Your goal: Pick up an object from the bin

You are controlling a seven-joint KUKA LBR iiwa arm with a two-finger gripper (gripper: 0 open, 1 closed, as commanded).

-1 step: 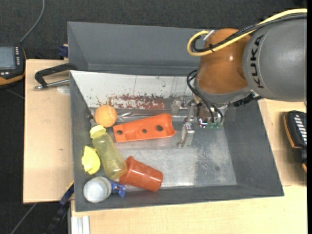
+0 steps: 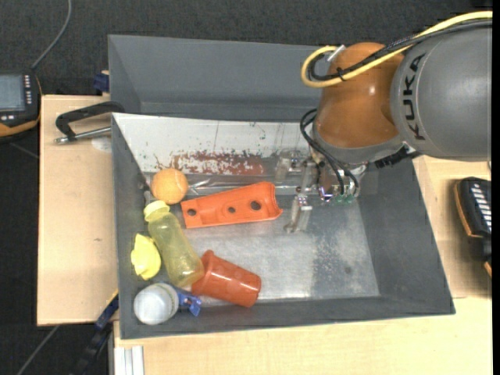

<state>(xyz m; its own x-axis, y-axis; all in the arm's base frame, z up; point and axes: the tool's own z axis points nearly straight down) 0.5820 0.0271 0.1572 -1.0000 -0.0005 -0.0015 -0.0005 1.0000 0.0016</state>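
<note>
The grey bin (image 2: 367, 248) holds the arm's gripper (image 2: 297, 219) low over its bare middle floor, and from here I cannot tell whether it is open or closed. Just beside it to the left lies a long flat orange block with holes (image 2: 230, 204), stretched across the bin's centre. The rest lies along the left wall and front corner: a yellowish clear bottle (image 2: 175, 248), a red-orange cup on its side (image 2: 228, 280), an orange ball (image 2: 169, 185), a white-and-blue piece (image 2: 158, 304) and a small yellow piece (image 2: 144, 257).
</note>
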